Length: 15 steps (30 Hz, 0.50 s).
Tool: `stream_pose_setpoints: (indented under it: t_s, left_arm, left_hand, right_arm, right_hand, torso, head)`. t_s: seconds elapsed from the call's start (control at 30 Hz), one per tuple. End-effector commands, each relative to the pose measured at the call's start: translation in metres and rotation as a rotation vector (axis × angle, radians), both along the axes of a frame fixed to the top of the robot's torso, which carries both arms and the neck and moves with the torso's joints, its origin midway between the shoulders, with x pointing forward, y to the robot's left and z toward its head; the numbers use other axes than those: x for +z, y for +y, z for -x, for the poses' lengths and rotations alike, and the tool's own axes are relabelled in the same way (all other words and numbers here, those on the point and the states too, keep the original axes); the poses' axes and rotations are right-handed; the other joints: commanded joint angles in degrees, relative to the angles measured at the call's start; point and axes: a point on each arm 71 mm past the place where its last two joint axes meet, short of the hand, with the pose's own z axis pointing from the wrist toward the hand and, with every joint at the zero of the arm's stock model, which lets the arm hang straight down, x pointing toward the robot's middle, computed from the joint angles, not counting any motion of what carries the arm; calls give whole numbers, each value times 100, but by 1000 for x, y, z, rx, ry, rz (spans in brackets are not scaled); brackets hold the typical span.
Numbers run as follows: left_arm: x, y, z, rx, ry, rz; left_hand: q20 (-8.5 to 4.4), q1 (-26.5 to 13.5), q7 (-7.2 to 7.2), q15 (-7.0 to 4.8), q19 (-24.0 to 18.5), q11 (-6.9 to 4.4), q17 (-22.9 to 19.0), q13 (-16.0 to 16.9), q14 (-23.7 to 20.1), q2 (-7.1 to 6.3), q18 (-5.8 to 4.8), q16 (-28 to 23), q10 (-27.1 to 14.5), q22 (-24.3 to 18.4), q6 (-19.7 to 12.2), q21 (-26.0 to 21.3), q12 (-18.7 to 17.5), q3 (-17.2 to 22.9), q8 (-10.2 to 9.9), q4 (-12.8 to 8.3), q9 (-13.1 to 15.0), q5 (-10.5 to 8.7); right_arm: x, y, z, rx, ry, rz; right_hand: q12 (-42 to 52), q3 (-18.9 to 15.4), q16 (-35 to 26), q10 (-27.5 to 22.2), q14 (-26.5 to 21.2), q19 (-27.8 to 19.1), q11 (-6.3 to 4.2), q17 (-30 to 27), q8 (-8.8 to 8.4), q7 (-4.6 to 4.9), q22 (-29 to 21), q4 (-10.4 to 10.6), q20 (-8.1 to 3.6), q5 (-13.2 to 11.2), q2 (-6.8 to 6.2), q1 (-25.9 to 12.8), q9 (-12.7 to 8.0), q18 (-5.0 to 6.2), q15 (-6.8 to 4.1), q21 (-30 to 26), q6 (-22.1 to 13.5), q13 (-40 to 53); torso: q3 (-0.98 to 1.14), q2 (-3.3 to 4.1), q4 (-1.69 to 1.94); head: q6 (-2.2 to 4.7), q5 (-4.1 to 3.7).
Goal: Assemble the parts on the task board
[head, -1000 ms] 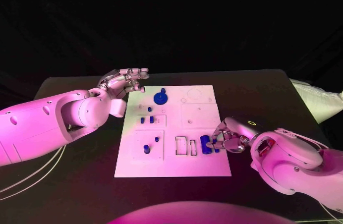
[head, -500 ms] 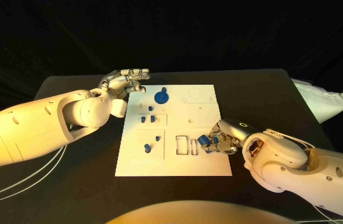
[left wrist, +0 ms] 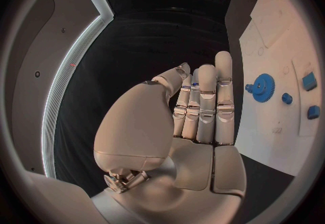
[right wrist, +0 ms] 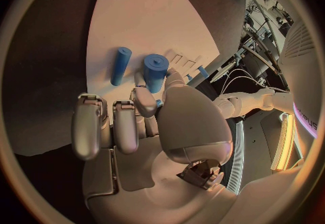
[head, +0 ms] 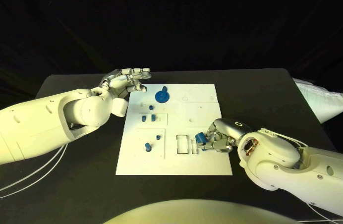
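Since the earlier frame the right silver hand (head: 216,140) has moved only slightly left over the white rectangular task board (head: 175,159) near its right edge, gripping a blue cylindrical part (right wrist: 155,70) beside 1 thin blue rod (right wrist: 121,65), while the left silver hand (head: 127,84) stays off the board's far-left corner, fingers together and extended, holding nothing. On the board: 1 blue gear (head: 162,95) at the far end and about 5 small blue pieces (head: 147,147) down the left half; the black table (head: 79,184) lies bare along the board's near and left edges.
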Motion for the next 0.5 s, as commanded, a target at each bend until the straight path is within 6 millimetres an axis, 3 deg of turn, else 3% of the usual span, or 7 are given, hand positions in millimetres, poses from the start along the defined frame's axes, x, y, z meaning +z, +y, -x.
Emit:
stream_pose_setpoints:
  t_s: [0.03,0.17,0.5]
  left_arm:
    - [1,-2,1,-22,-5,10]
    - [1,-2,1,-23,-4,10]
    - [-1,-3,1,-29,-1,12]
  left_hand:
    - [-25,27,4,6,-8,4,-4,-9,-32,33,58,32,-30,-7,-14,-19,32,-4,27,-32,-5,-13]
    - [-25,23,4,7,-8,4,-6,-9,-33,32,58,33,-32,-8,-15,-20,34,-6,28,-31,-5,-13]
    - [-24,23,4,7,-9,4,-7,-9,-34,33,58,33,-33,-8,-16,-20,35,-7,28,-32,-5,-13]
  right_arm:
    - [-7,-1,4,-18,12,-3]
    - [0,-2,5,-54,-33,-77]
    - [20,4,13,-122,-62,-263]
  right_hand:
    - [116,16,46,107,439,28,-31,542,40,-12,24,-26,-30,87,152,112,38,-117,-31,31,92,126]
    - [175,23,59,148,441,35,-62,559,85,-47,44,-21,-51,217,229,177,84,-120,-55,45,182,209]
    - [219,-36,96,194,450,53,-90,611,102,-76,92,7,-86,451,316,135,141,-130,-82,77,236,307]
  torso:
    - [1,1,-8]
    - [10,2,-15]
    - [5,2,-5]
  head:
    - [8,17]
    - [12,27]
    - [39,7]
